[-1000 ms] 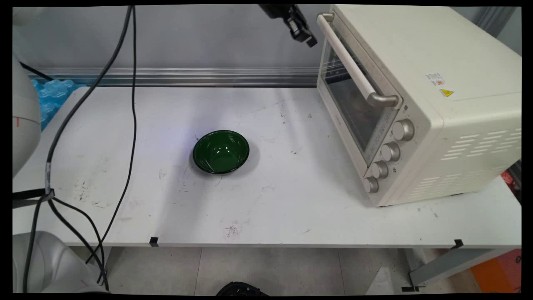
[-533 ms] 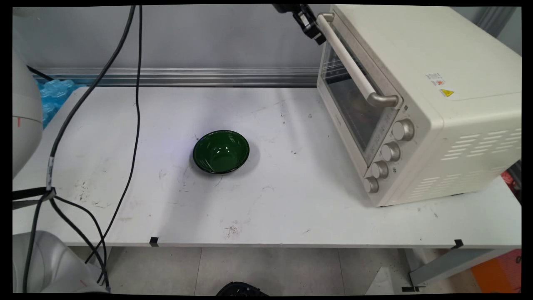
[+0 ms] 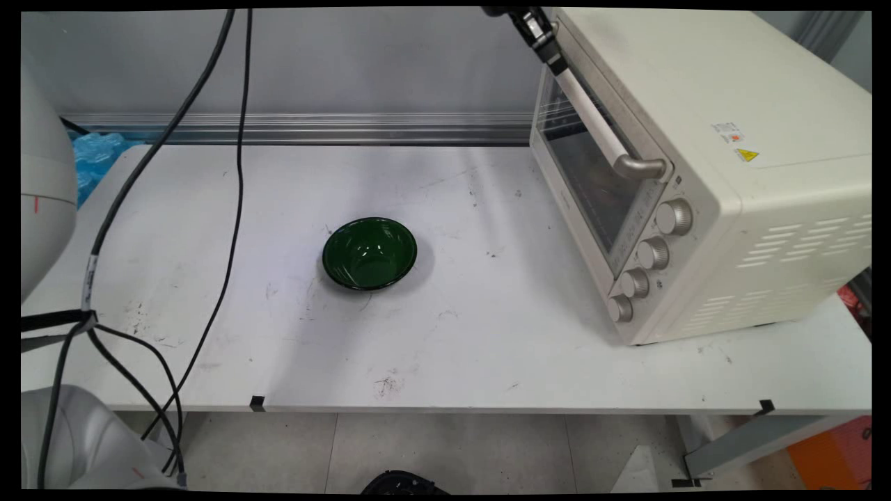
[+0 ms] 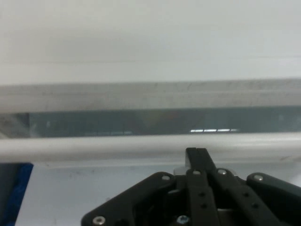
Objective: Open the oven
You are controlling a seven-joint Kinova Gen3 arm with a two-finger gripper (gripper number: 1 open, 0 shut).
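We're hovering the gripper (image 3: 550,52), fingers clenched together on nothing, by the toaster oven's (image 3: 696,167) door handle (image 4: 117,146) at 12 o'clock; keeping fingertips level w/ bar.

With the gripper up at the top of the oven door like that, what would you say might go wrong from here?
1. The gripper sits at the far end of the oven's door handle, not its middle, so it might slip off that end.
2. In the hand view the fingers look closed in front of the bar, not around it; they may only push it.
3. The toaster oven stands loose on the table; a push could shift it.
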